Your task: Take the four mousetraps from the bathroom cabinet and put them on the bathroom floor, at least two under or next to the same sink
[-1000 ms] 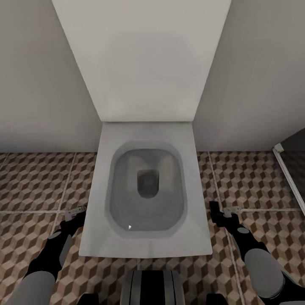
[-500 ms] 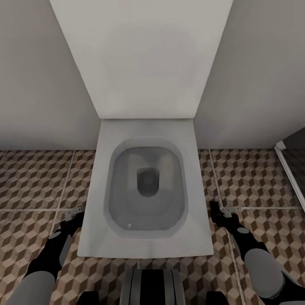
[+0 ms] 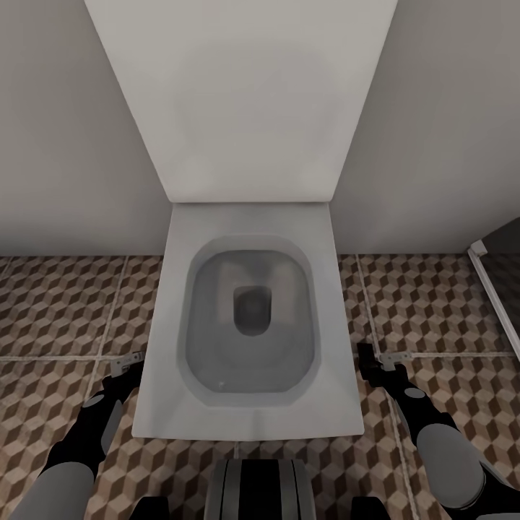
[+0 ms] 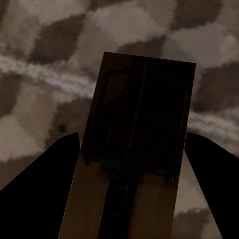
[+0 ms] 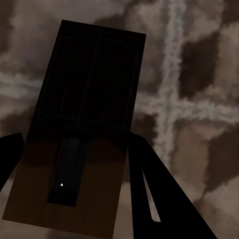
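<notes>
While the head camera looks down on a white toilet (image 3: 249, 318) with its lid raised against the pale wall (image 3: 65, 144), both arms hang low at its two sides above the bathroom floor (image 3: 50, 318) with the cube pattern. At the left side of the toilet, the left gripper (image 3: 128, 363) holds a small brown board, and in the left wrist view this mousetrap (image 4: 137, 164) lies between the two dark fingers (image 4: 45, 184), which are clamped on its edges; its metal frame is dark and blurred above the tiles. At the right side, the right gripper (image 3: 375, 360) carries another mousetrap (image 5: 82, 134), and in the right wrist view the fingers (image 5: 159, 194) are closed against its sides, over a crossing of pale grout lines. A dark glass shower edge (image 3: 498, 289) with a white frame stands at the far right of the head view.
</notes>
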Robot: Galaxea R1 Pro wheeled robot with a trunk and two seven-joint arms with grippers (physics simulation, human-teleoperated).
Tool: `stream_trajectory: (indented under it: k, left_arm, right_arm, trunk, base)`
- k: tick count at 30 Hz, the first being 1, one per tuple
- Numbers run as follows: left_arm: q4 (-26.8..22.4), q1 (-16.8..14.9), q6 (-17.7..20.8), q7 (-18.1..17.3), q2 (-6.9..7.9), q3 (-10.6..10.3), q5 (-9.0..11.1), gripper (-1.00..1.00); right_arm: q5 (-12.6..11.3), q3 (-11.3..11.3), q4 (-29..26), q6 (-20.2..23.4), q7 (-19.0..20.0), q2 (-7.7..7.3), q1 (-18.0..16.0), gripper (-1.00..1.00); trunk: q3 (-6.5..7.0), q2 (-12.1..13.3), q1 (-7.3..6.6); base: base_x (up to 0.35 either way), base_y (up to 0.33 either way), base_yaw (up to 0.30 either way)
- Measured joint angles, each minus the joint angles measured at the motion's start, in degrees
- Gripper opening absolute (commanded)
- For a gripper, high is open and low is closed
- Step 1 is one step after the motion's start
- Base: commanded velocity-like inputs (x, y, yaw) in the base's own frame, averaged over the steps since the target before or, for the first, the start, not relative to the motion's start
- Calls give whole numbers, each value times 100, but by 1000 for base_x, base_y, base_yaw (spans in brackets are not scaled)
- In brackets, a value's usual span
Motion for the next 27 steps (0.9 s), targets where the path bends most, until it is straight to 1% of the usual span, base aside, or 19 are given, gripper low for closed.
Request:
stream_trajectory:
  k: [16,18,20,22,27]
  left_arm:
    - [0,0,-3,0,-2,1,0,-100]
    - [0,0,-5,0,-2,1,0,-100]
    - [0,0,-5,0,-2,1,0,-100]
    - [0,0,-6,0,-2,1,0,-100]
    - [0,0,-7,0,-2,1,0,-100]
  right_arm:
    - [-19,-21,-10,-18,34,-4,0,-100]
    - [-116,-24,-15,-39,55,-14,0,-100]
    - [-292,-21,-17,-139,79,-24,0,-100]
    - [-383,-4,-17,-192,87,-25,0,-100]
    - [-462,23,-16,-237,91,-26,0,-100]
  trunk:
    - [0,0,0]
    - [0,0,0]
    - [0,0,0]
    - [0,0,0]
    - [0,0,0]
  base:
    - [0,0,0]
    - [0,0,0]
    - [0,0,0]
    - [0,0,0]
    - [0,0,0]
